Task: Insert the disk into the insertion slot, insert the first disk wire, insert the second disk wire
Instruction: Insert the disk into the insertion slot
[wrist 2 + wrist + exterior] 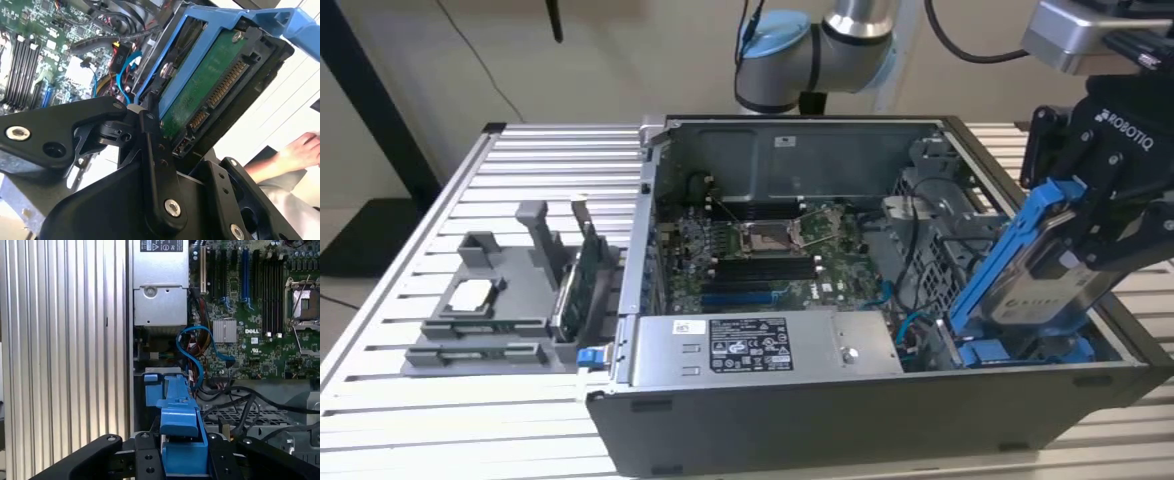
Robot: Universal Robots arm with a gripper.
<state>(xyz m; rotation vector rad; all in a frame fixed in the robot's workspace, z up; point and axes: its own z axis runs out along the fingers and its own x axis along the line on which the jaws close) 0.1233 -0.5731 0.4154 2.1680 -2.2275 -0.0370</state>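
Observation:
The disk, a hard drive in a blue carrier, is tilted steeply at the exterior view's right, its lower end down inside the open computer case. My gripper is shut on its upper part. In the second wrist view the disk shows its green board and connectors between my black fingers. In the first wrist view the blue carrier points down beside the grey perforated insertion slot, also seen as the insertion slot. A blue wire and black wires lie loose nearby.
A motherboard and a grey power supply fill the case. A grey fixture with parts stands at the exterior view's left on the slatted metal table. A person's hand rests beyond the case.

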